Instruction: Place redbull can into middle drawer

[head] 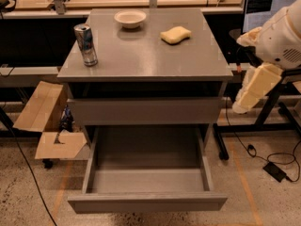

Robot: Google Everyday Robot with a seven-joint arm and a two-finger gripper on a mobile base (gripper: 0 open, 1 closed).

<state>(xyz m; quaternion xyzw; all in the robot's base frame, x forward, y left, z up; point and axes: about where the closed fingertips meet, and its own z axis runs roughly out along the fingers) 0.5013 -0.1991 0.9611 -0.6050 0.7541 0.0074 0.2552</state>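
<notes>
Likely the can is light, stiff, slippery; best gripped mid-body; the gripper, right of the cabinet, is open.

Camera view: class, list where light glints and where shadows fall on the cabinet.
Camera view: the can glints at its rim; the bowl and sponge cast soft shadows on the cabinet top; the recess beneath is darkest; the drawer darkens toward its back; the gripper hangs brightly lit right of the cabinet.

Glossy metal redbull can; matt gripper beside cabinet.
</notes>
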